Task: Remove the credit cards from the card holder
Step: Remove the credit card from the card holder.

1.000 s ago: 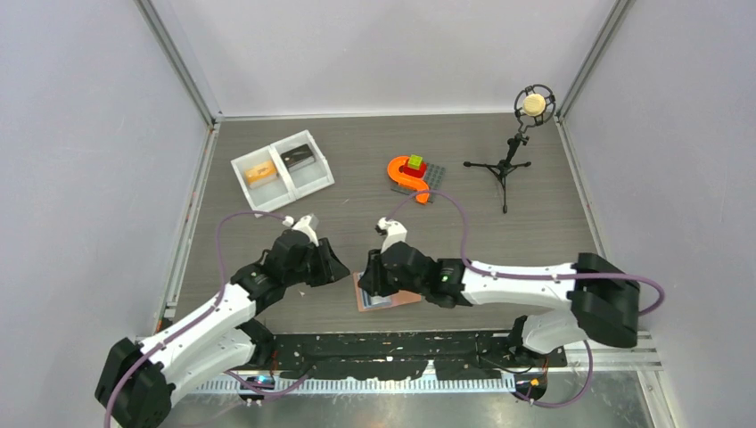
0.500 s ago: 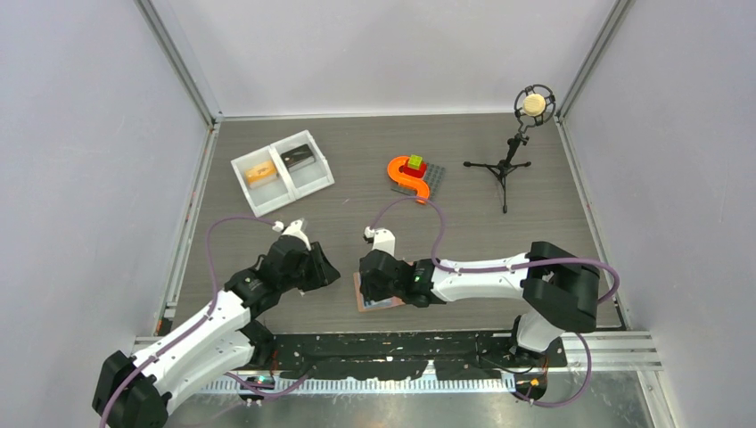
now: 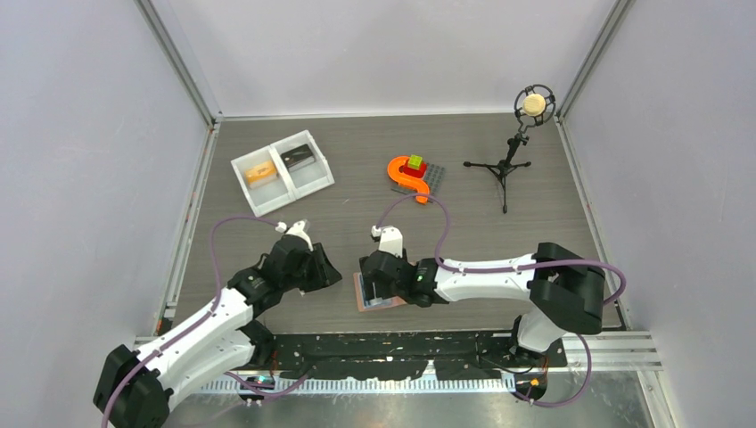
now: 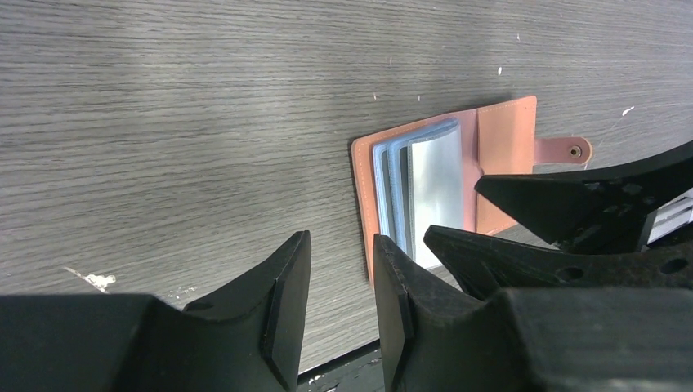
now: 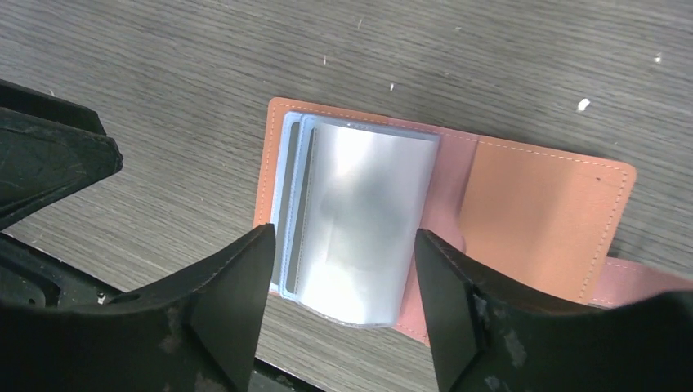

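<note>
1. The holder [image 5: 523,204] lay spread open at the table's [image 3: 535,214] near edge, directly under the right gripper [image 5: 343,233] — jaws wide, straddling the sleeves [image 5: 359,212], gripping nothing.
2. The left gripper [image 4: 342,238] hung just left of it, jaws narrowly parted, empty.
3. Its long axis ran along that edge — sleeves left, tab right.

robot lab cell, not a home or shop. plain pale panels [image 3: 71,134] on three sides in aluminium posts [image 3: 178,62]. grey wood-grain table [image 3: 499,241], left arm [image 3: 214,312] and right arm [image 3: 490,272] bolted to a black plate [image 3: 392,343] at the near edge, purple cables [image 3: 437,214] looping off them. mic [image 3: 534,104] on a tripod [image 3: 504,169] back right.
</note>
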### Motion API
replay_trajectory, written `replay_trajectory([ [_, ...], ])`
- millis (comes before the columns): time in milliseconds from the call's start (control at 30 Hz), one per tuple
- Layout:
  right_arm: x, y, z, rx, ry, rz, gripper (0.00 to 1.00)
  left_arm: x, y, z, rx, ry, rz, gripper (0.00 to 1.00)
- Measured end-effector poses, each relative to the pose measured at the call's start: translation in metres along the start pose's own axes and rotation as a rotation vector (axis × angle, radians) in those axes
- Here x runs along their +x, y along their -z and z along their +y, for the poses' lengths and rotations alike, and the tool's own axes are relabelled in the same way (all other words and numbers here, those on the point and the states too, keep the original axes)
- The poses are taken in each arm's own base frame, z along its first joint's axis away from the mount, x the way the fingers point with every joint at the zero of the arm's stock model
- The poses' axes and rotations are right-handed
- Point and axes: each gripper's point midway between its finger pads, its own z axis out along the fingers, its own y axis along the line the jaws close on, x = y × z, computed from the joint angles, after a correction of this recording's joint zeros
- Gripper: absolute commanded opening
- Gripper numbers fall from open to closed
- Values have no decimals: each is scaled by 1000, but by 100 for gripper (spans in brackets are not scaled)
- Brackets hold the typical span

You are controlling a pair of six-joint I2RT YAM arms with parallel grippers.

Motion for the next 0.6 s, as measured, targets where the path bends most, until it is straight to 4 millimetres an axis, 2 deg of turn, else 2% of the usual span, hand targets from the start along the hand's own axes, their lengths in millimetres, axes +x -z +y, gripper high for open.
replay_trajectory([
  [233, -2, 2, -5, 19, 7, -9, 74, 2, -3, -4, 16, 17, 17, 36],
  [467, 7, -6, -14, 67, 28, 12, 73, 5, -4, -8, 33, 27, 35, 36],
  [533, 10, -9, -16, 80, 34, 22, 69, 5, -3, -11, 43, 37, 40, 36],
  [600, 10, -11, -16, 83, 34, 23, 59, 6, -3, -13, 54, 43, 44, 36],
])
